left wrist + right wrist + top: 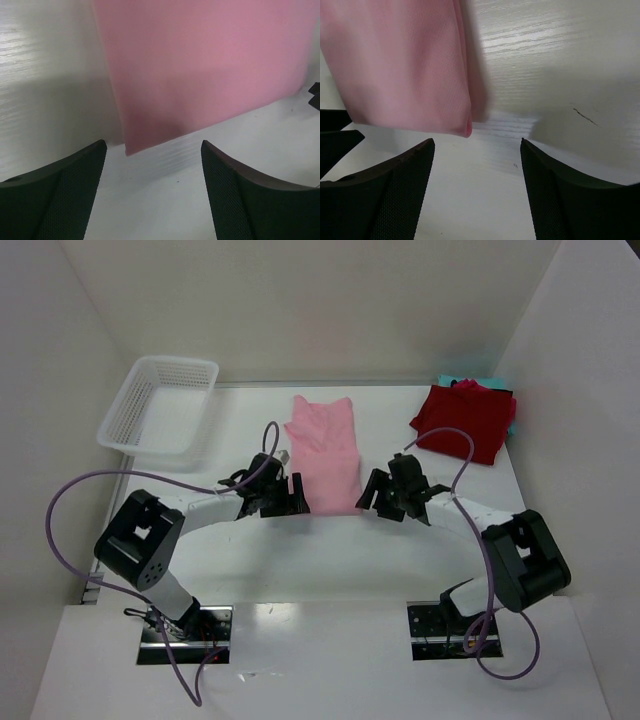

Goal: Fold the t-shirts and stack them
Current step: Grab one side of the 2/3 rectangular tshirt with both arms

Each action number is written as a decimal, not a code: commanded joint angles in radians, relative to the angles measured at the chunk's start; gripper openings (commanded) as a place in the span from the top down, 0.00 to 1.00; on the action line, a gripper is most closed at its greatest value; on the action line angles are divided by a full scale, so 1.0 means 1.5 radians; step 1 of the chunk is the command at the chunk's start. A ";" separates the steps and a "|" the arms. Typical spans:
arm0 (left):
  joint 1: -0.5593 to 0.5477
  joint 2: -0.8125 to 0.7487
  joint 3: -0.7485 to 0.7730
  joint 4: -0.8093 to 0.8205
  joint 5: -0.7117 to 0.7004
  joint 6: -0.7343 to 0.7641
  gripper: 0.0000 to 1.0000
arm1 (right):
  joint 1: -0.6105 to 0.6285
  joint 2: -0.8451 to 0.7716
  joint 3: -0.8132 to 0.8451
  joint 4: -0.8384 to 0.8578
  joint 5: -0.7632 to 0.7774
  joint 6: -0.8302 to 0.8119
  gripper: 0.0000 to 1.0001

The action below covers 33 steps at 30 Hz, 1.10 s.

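Note:
A light pink t-shirt [325,455] lies folded into a long strip in the middle of the table. My left gripper [296,494] sits low at its near left corner, and my right gripper [368,494] at its near right corner. In the left wrist view the left gripper [153,145] is open over bare table, the pink cloth [200,65] just ahead of it. The right gripper [476,141] is open too, with the shirt's folded corner [400,65] just beyond its left finger. A dark red folded t-shirt [465,420] lies at the far right on a teal one [449,380].
A white mesh basket [160,405] stands at the far left corner. White walls close in the table at the back and on both sides. Purple cables loop from both arms over the table.

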State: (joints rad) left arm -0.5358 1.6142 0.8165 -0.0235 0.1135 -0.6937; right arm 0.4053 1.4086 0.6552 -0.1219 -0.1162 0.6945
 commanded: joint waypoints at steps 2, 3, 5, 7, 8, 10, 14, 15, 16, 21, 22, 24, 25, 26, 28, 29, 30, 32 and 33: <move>-0.004 0.021 0.016 0.020 0.007 -0.016 0.16 | 0.002 0.043 0.024 0.046 -0.001 0.000 0.27; -0.004 0.021 0.016 0.020 0.007 -0.016 0.18 | 0.002 0.049 0.032 0.046 -0.001 -0.006 0.27; -0.004 0.021 0.016 0.020 0.000 -0.022 0.22 | 0.002 0.056 0.038 0.053 -0.007 -0.006 0.28; -0.004 0.021 0.016 0.020 0.000 -0.022 0.23 | 0.002 0.062 0.038 0.059 -0.007 -0.006 0.29; -0.004 0.027 0.016 0.020 0.000 -0.022 0.26 | 0.002 0.062 0.038 0.059 -0.007 -0.006 0.29; -0.004 0.027 0.016 0.020 0.000 -0.022 0.29 | 0.002 0.062 0.038 0.066 -0.007 -0.006 0.29; -0.004 0.027 0.016 0.020 0.000 -0.022 0.41 | 0.002 0.068 0.038 0.072 -0.007 -0.006 0.35; -0.004 0.033 0.016 0.020 0.000 -0.022 0.43 | 0.002 0.068 0.038 0.072 -0.014 0.000 0.35; -0.004 0.033 0.016 0.020 0.006 -0.022 0.45 | 0.002 0.068 0.038 0.078 -0.014 0.000 0.37; -0.004 0.033 0.016 0.026 0.006 -0.022 0.48 | 0.002 0.075 0.038 0.090 -0.027 0.006 0.43; -0.004 0.033 0.016 0.026 0.006 -0.022 0.48 | 0.008 0.075 0.038 0.097 -0.027 0.006 0.43; -0.004 0.033 0.022 0.026 0.006 -0.022 0.48 | 0.008 0.082 0.038 0.104 -0.027 0.012 0.43; -0.004 0.040 0.022 0.026 0.006 -0.022 0.48 | 0.016 0.089 0.038 0.104 -0.027 0.013 0.43; -0.004 0.040 0.022 0.026 0.006 -0.022 0.48 | 0.016 0.089 0.038 0.110 -0.027 0.013 0.43; -0.004 0.047 0.022 0.026 0.006 -0.022 0.48 | 0.023 0.108 0.038 0.110 -0.033 0.019 0.44; -0.004 0.047 0.028 0.026 0.006 -0.022 0.48 | 0.029 0.108 0.038 0.110 -0.033 0.019 0.44; -0.004 0.047 0.028 0.026 0.006 -0.022 0.48 | 0.035 0.116 0.038 0.117 -0.033 0.019 0.44; -0.004 0.047 0.028 0.032 0.006 -0.022 0.50 | 0.036 0.122 0.038 0.117 -0.020 0.025 0.51; -0.004 0.047 0.028 0.032 0.006 -0.022 0.52 | 0.042 0.122 0.038 0.117 -0.012 0.031 0.54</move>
State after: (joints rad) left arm -0.5358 1.6669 0.8360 0.0063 0.1188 -0.7158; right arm 0.4484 1.5677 0.6884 0.0154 -0.1680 0.7216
